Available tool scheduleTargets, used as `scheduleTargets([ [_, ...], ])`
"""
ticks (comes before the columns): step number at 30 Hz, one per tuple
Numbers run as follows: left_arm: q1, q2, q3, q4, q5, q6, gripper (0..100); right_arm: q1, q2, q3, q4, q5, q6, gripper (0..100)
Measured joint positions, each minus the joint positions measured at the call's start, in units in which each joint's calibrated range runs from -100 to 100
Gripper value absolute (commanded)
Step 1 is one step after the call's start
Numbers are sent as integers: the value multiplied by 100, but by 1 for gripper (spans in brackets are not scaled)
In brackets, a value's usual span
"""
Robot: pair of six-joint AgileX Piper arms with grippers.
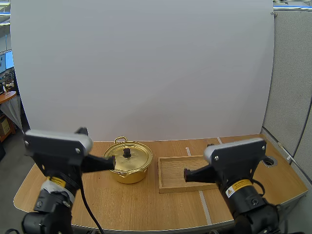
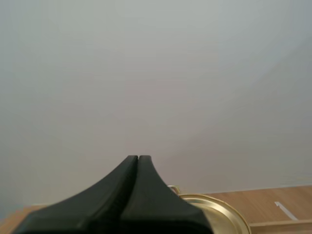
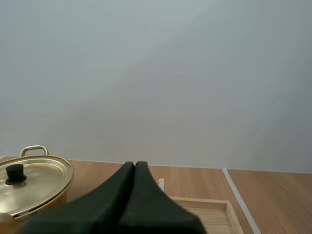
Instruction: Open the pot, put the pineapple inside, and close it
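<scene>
Left gripper (image 2: 138,159) and right gripper (image 3: 135,165) are seen pressed together, and the lidded pot (image 1: 130,173) is found just ahead-right of the left one, the nearer.

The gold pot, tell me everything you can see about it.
The pot is round, shallow, shiny gold metal, standing upright on the wooden table. Its matching lid is on and closed, with a small black knob in the middle. A loop handle shows at the far rim. The pot sits just left of the wooden tray, apart from it. The left gripper, shut, points at its left side; contact cannot be judged.
</scene>
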Motion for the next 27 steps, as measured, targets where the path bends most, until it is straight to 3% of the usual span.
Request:
scheduleTargets([
  [4, 0, 11, 757, 17, -706, 58, 0, -25, 0, 42, 0, 13, 0, 0],
  [9, -32, 11, 773, 17, -805, 159, 0, -25, 0, 64, 0, 320, 0, 0],
  [17, -36, 11, 788, 48, 376, 177, 0, -87, 0, 64, 0, 1575, 0, 0],
  [27, 1, 11, 791, 1048, 1534, -441, 0, -144, 0, 64, -45, 2085, 10, 0],
])
